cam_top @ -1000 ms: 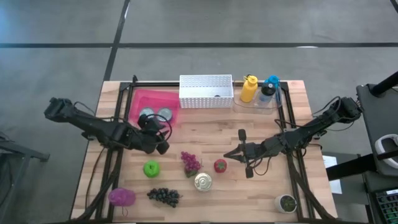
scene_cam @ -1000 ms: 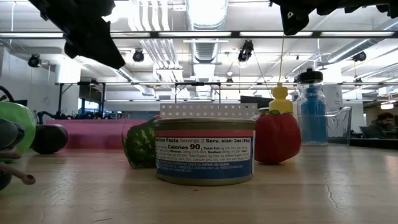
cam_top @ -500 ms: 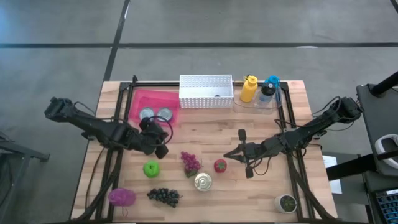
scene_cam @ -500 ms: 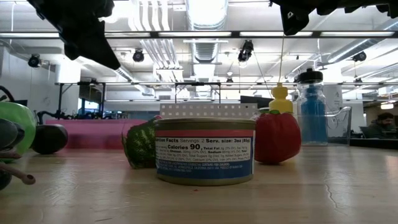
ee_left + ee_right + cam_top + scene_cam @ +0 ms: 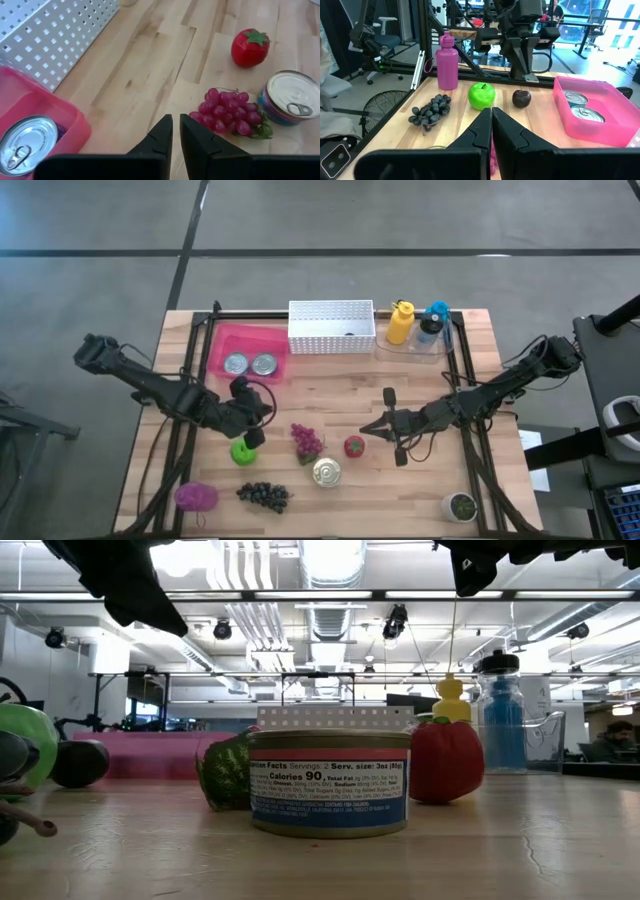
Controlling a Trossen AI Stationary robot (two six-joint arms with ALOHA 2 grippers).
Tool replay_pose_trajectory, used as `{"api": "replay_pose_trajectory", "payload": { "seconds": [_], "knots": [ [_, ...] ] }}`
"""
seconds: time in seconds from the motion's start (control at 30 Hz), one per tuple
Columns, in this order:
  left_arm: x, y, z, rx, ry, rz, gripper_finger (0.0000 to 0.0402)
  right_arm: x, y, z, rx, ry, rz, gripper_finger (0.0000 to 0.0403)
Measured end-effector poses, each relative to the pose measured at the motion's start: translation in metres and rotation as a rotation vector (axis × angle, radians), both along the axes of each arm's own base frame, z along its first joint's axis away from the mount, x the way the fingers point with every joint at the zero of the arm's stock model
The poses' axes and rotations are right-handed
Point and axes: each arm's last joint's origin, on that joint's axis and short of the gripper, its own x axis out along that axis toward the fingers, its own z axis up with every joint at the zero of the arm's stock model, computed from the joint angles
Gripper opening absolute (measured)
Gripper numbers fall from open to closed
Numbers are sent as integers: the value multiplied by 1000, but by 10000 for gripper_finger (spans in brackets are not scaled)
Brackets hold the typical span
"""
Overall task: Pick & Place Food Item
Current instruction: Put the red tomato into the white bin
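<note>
My left gripper (image 5: 250, 432) hangs shut above the table, with nothing between its fingers (image 5: 176, 131). It is over a green apple (image 5: 243, 452) and a dark plum (image 5: 521, 98) that rest on the wood. Past its fingertips lie a bunch of red grapes (image 5: 231, 111), a red fruit with a green cap (image 5: 250, 47) and a tin can (image 5: 291, 97). A pink tray (image 5: 235, 345) holds two more cans (image 5: 250, 364). My right gripper (image 5: 372, 428) waits shut, level above the table near the red fruit (image 5: 354, 446).
A white perforated basket (image 5: 331, 326) stands at the far edge, with a yellow bottle (image 5: 400, 322) and a blue bottle (image 5: 433, 323) to its right. Dark grapes (image 5: 264, 495) and a purple bottle (image 5: 196, 497) sit near the front edge. A small round item (image 5: 461, 506) sits front right.
My left gripper has moved from the pink tray's near edge toward the table's near edge, rolling as it went. It now hangs over the green apple, and both cans in the tray show uncovered.
</note>
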Motion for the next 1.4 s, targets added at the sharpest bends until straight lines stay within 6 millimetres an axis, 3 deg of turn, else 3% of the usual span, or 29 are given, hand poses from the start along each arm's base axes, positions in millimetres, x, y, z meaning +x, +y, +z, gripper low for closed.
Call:
{"api": "replay_pose_trajectory", "payload": {
  "seconds": [0.27,0.47,0.77,0.93,1.23,1.4],
  "knots": [
    [0,0,0,2,1,-2,38,0,0,-1,-25,7,2,8],
    [0,0,0,4,2,-4,38,-1,0,-9,4,115,-7,8],
    [0,0,0,14,6,-13,38,7,23,13,-89,346,45,8],
    [0,0,0,15,7,-14,38,19,37,17,-97,391,19,8],
    [0,0,-1,15,7,-14,38,41,49,22,-110,479,-24,8],
    [0,0,-1,14,7,-12,38,44,50,30,-93,486,-52,8]
  ]
}}
